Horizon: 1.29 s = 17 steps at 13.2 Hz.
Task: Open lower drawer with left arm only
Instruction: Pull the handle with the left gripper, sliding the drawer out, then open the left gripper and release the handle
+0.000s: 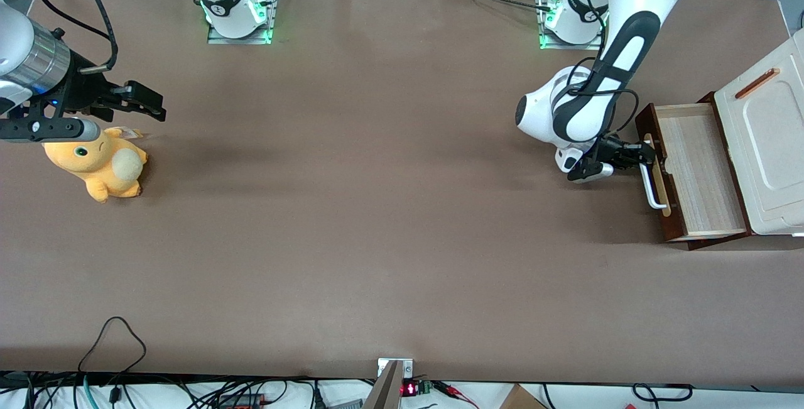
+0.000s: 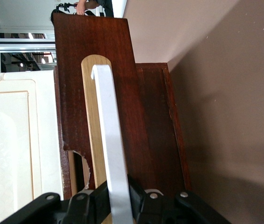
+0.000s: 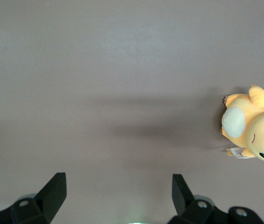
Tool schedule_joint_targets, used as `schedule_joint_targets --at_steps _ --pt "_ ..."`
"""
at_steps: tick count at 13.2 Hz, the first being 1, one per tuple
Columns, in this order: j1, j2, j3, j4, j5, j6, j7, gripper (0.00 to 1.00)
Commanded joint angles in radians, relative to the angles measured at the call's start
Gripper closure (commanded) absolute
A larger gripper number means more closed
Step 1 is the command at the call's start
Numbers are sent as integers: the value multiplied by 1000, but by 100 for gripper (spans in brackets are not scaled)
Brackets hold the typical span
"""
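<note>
The lower drawer (image 1: 697, 173) stands pulled out of the cream-white cabinet (image 1: 769, 145), its light wood-grain inside showing from above. The white left arm (image 1: 584, 114) reaches down in front of the drawer. Its small black gripper (image 1: 646, 154) is shut on the white bar handle (image 1: 651, 190), near the end of the bar farther from the front camera. In the left wrist view the black fingers (image 2: 143, 200) press on both sides of the handle (image 2: 110, 135). The bar runs along a pale strip on the dark brown drawer front (image 2: 136, 116).
An orange plush toy (image 1: 100, 164) lies toward the parked arm's end of the brown table (image 1: 377, 208). The cabinet sits at the working arm's end, close to the table's edge. Cables hang along the table edge nearest the front camera.
</note>
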<state>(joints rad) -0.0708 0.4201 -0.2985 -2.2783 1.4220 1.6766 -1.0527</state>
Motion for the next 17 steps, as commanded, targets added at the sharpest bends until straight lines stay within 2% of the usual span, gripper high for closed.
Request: schedule_joint_targets --at_steps 1,2,3,6,8,9,10,13,14,17 --pt "-17 -3 -7 30 -29 21 31 24" --pt "-15 -4 -7 31 -32 22 31 3" --pt "-12 -15 -7 34 -35 35 31 0" --pt "-7 -32 -7 48 -67 69 33 0" --pt "-7 -35 -7 103 -183 81 37 0" --pt "-7 -41 -7 112 -214 80 80 0" --pt "-6 -53 -7 114 -219 81 133 0" --pt "-3 -81 -7 118 -235 84 151 0" --pt "2 -101 -8 128 -289 94 158 0" --pt "12 -179 -1 258 -567 112 368 0"
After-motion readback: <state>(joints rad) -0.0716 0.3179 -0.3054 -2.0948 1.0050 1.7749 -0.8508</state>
